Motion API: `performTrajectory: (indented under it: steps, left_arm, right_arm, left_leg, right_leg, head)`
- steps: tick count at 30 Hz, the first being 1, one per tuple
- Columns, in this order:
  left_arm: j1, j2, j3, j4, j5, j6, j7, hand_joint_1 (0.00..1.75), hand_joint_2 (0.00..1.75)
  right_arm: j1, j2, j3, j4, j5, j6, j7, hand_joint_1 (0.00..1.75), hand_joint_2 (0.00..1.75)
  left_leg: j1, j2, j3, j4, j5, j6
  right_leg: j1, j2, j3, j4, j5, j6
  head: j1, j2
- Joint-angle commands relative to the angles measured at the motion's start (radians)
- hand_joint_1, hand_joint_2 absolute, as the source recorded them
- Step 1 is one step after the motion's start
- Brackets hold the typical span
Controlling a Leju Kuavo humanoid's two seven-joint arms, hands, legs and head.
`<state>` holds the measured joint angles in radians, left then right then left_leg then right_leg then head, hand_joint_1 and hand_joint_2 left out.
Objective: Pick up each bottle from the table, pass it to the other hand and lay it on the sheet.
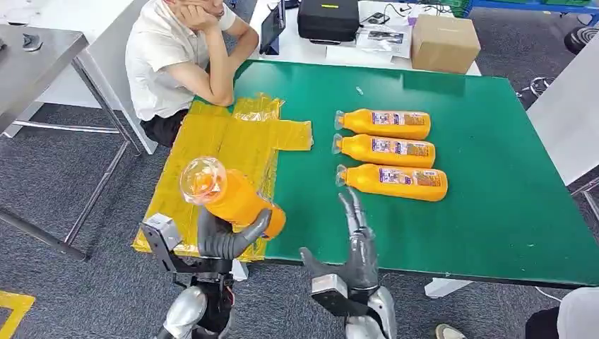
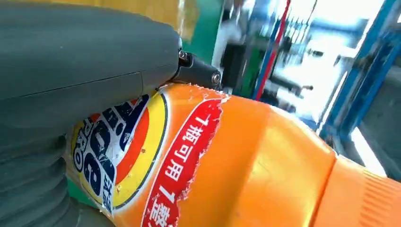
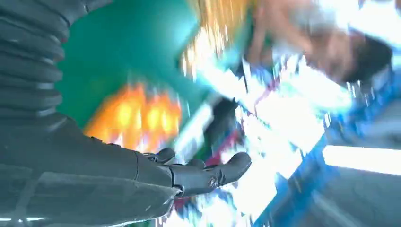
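I see my left hand [image 1: 229, 236] clamping one orange bottle [image 1: 229, 195] over the yellow sheet [image 1: 212, 141]; right hand [image 1: 359, 244] fingers apart, empty; three bottles [image 1: 387, 152] wait on the green surface [image 1: 494, 176]; none laid.

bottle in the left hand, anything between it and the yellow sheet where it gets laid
Nothing visible. The left hand holds the bottle above the near end of the yellow sheet, whose surface is bare. The person's elbow rests at its far edge, and the three other bottles lie off it.
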<state>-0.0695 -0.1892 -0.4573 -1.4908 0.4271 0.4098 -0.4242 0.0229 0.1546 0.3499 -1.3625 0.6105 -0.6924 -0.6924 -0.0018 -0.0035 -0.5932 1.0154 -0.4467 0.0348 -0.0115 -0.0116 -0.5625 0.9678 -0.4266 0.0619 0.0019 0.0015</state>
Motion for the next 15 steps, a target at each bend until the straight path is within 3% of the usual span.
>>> performTrajectory:
  steps: [1, 5, 7, 11, 15]
  left_arm:
    - [-0.095, 0.075, 0.073, 0.116, -0.378, 0.253, -0.043, 1.75, 1.75]
    - [-0.107, 0.077, 0.087, 0.141, -0.452, 0.288, -0.044, 1.75, 1.75]
    - [-0.108, 0.019, 0.208, 0.179, -0.655, 0.288, -0.062, 1.75, 1.75]
    - [-0.143, 0.045, 0.191, 0.236, -0.678, 0.280, -0.029, 1.75, 1.75]
    - [-0.223, 0.088, 0.127, 0.402, -0.833, 0.190, 0.126, 1.75, 1.75]
  right_arm:
    - [0.090, 0.110, -0.448, -0.453, -0.005, -0.006, -0.006, 0.00, 0.00]
    - [0.081, 0.131, -0.454, -0.454, 0.024, -0.006, -0.006, 0.00, 0.00]
    - [0.076, 0.124, -0.425, -0.434, -0.025, -0.006, -0.006, 0.00, 0.00]
    - [0.057, 0.113, -0.366, -0.350, -0.050, -0.006, -0.006, 0.00, 0.00]
    - [0.033, 0.101, -0.328, -0.283, -0.085, -0.006, -0.006, 0.00, 0.00]
  left_leg:
    - [-0.001, -0.004, 0.000, 0.000, 0.001, -0.002]
    - [-0.001, -0.001, 0.002, -0.001, 0.000, -0.001]
    - [0.000, 0.001, 0.003, -0.001, 0.000, -0.002]
    - [0.000, 0.001, 0.003, -0.001, 0.000, -0.002]
    - [0.000, 0.001, 0.006, -0.003, 0.001, -0.003]
  right_leg:
    - [-0.001, -0.003, 0.000, 0.002, -0.001, -0.002]
    - [-0.001, 0.000, 0.001, 0.001, -0.001, -0.002]
    - [0.000, 0.001, 0.001, 0.001, 0.000, -0.002]
    - [0.000, 0.001, 0.002, -0.001, 0.000, -0.002]
    - [0.000, 0.001, 0.003, -0.001, 0.001, -0.003]
  head:
    - [0.000, 0.000]
    - [0.000, 0.000]
    - [0.000, 0.000]
    - [0.000, 0.000]
    - [0.000, 0.000]
